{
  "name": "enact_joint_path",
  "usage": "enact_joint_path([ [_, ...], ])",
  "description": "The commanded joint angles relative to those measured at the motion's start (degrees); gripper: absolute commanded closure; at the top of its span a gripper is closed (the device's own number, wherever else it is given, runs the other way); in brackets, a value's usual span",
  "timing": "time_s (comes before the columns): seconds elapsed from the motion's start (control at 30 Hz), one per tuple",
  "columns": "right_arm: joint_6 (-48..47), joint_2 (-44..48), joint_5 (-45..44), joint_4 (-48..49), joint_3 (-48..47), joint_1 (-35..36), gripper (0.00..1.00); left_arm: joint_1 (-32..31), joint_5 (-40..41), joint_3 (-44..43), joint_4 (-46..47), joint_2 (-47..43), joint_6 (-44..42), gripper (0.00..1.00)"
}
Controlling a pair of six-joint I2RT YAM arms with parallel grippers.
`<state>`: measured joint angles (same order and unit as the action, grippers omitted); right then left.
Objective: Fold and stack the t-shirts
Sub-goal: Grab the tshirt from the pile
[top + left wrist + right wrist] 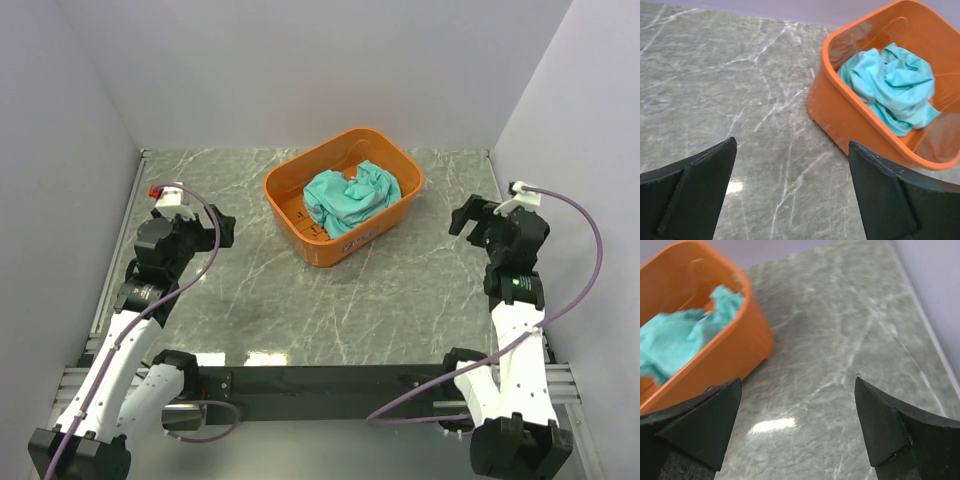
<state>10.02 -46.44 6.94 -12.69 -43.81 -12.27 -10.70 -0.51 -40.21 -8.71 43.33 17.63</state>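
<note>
A teal t-shirt (pixel 349 196) lies crumpled in a heap inside the orange basket (pixel 290 215) at the back middle of the table. The left wrist view shows the t-shirt (pixel 892 85) bunched against the basket wall (pixel 840 117); the right wrist view shows the t-shirt (pixel 677 340) over the basket rim (pixel 747 295). My left gripper (pixel 213 230) hovers left of the basket, open and empty, jaws wide apart (pixel 792 150). My right gripper (pixel 466 217) hovers right of the basket, likewise open with nothing between its fingers (pixel 797 385).
The grey marble table (pixel 250 290) is walled by pale panels at the back and both sides. A small label (pixel 357 241) is stuck on the basket's near wall. Purple cables loop from each wrist down to the arm bases.
</note>
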Motion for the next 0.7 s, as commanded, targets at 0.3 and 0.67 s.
enact_joint_path([
  [0.3,-26.8,3.5,38.1,-3.0,3.1,-0.3,0.0,-3.2,-19.7,-12.9,8.3,11.2,9.0,0.01],
  [0.67,-27.0,2.2,36.7,-6.0,1.2,-0.4,0.0,-18.4,-1.5,-58.2,-8.5,54.8,6.9,0.06],
])
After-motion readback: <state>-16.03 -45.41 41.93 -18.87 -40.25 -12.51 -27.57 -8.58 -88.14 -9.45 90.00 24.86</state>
